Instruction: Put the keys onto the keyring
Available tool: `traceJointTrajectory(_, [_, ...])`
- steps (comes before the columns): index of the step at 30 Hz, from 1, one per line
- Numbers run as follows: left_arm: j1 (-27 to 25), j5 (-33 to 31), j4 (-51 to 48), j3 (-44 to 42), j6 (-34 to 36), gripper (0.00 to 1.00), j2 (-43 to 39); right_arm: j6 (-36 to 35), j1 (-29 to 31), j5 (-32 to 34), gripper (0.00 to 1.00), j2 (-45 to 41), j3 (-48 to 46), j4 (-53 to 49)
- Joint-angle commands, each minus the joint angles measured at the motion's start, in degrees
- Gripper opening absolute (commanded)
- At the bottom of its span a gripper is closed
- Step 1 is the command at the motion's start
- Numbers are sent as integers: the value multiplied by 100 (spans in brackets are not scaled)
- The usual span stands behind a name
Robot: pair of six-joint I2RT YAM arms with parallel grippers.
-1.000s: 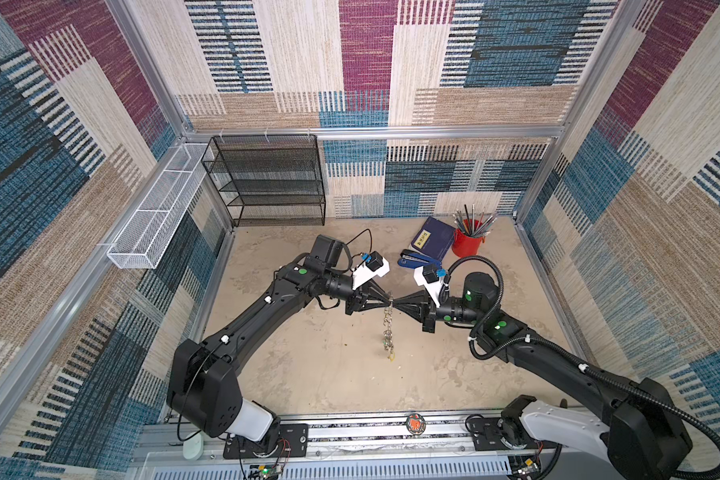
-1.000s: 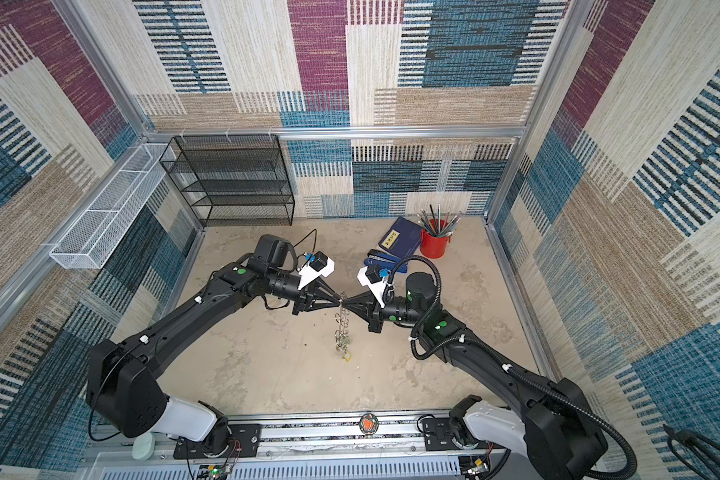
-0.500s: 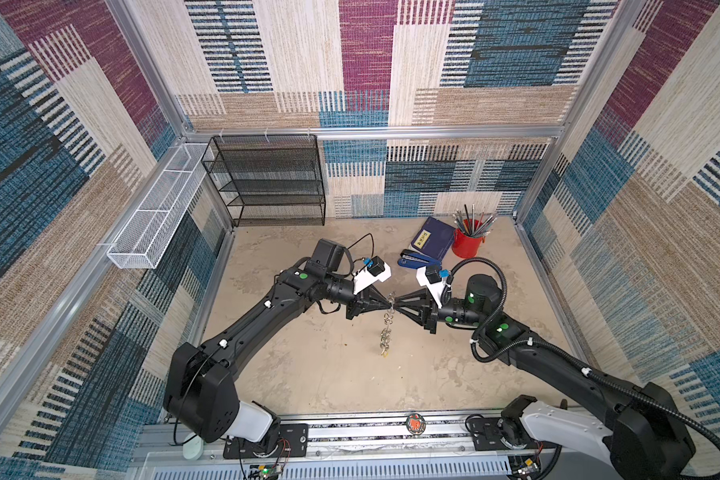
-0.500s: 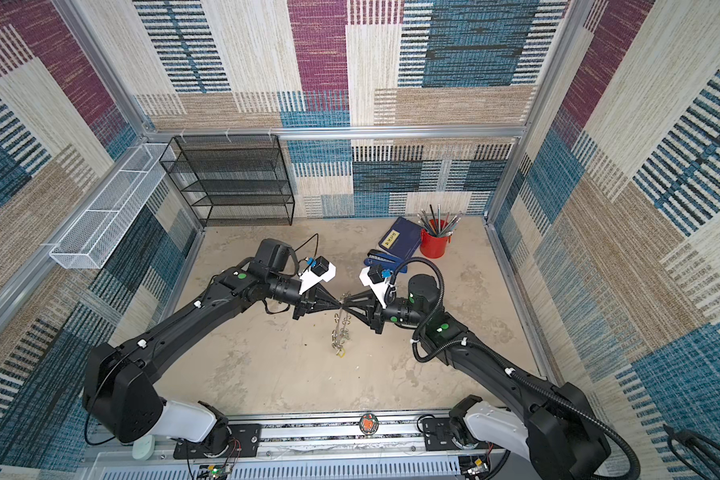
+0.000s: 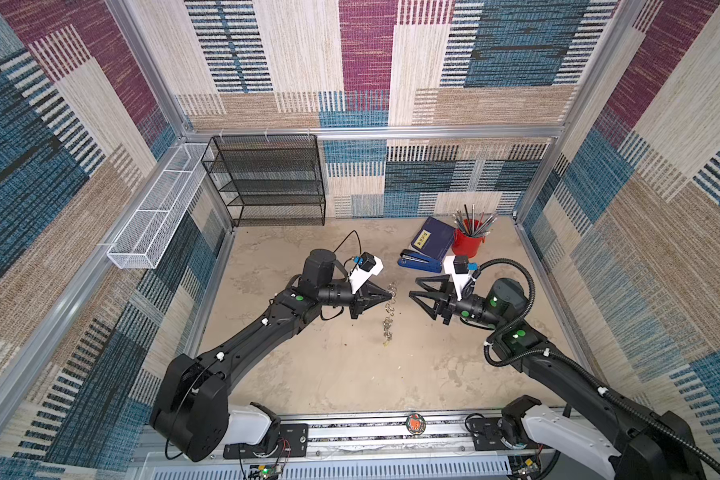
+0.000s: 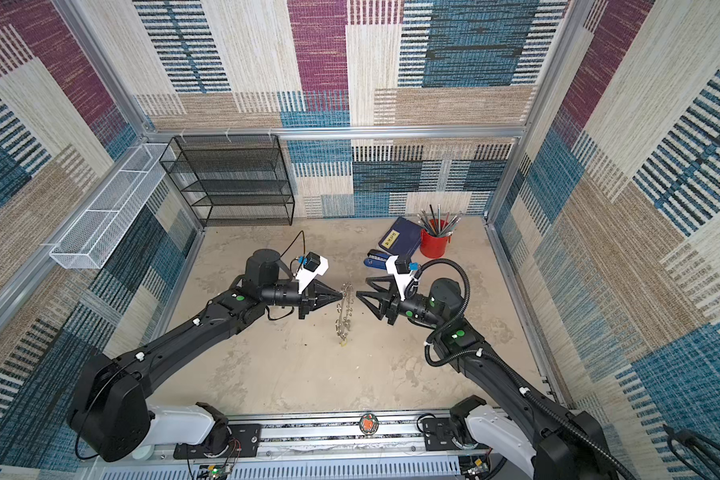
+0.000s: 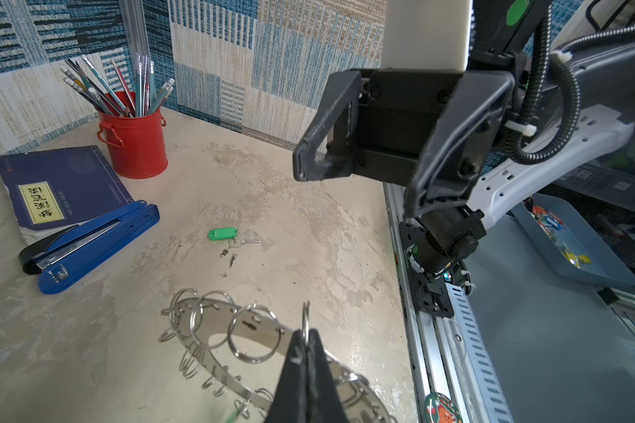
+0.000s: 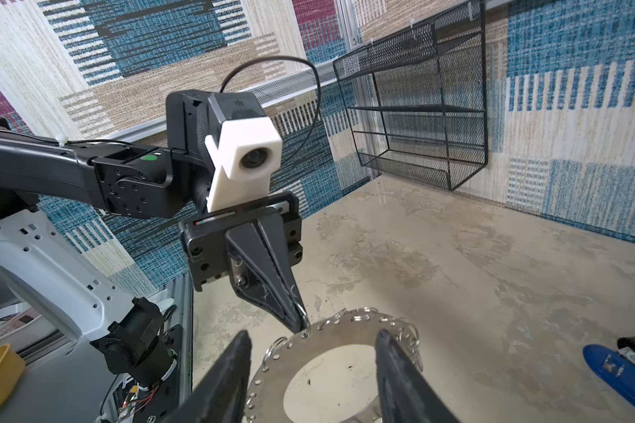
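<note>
Left gripper [image 5: 388, 296] is pinched tight on one of the little split rings [image 7: 305, 318], so the keyring [image 5: 388, 318] dangles edge-on from it. Right gripper [image 5: 413, 288] sits just beside it, jaws spread apart and gripping nothing. One green-tagged key [image 7: 222, 233] lies on the table [image 7: 308, 238] near the blue stapler [image 7: 88, 245].

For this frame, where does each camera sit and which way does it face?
Top views: high overhead, looking down on the table; both arms show, left gripper shut on the keyring, right gripper open.
Left wrist: behind the left jaws, facing the right gripper, a green-tagged key and the stapler.
Right wrist: behind its spread jaws, facing the left gripper and black shelf.
Shared: both wrist views show the keyring.
</note>
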Motion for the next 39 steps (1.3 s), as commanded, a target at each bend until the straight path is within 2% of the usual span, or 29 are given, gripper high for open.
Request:
traceJointTrajectory(1, [-24, -77, 1565, -238, -972, 0, -42, 215, 0, -211, 56, 73, -79, 489])
traceJointTrajectory(10, [-156, -326, 2787, -670, -1951, 0, -23, 332, 1, -593, 55, 377, -98, 866])
traceJointTrajectory(17, [-210, -128, 4042, -1018, -2590, 0, 132, 430, 6, -802, 44, 617, -58, 1105])
traceJointTrajectory(20, [-227, -88, 4101, -1052, -2651, 0, 150, 467, 3, -861, 43, 661, -52, 1199])
traceJointTrajectory(23, [-261, 30, 4191, -1089, -2668, 0, 167, 461, 5, -842, 36, 697, -6, 1216])
traceJointTrajectory(30, [-342, 280, 4071, -1080, -2537, 0, 205, 495, 6, -996, 28, 824, 47, 1312])
traceJointTrajectory(39, [-364, 331, 3999, -1035, -2432, 0, 239, 534, 23, -1247, 3, 859, 33, 1396])
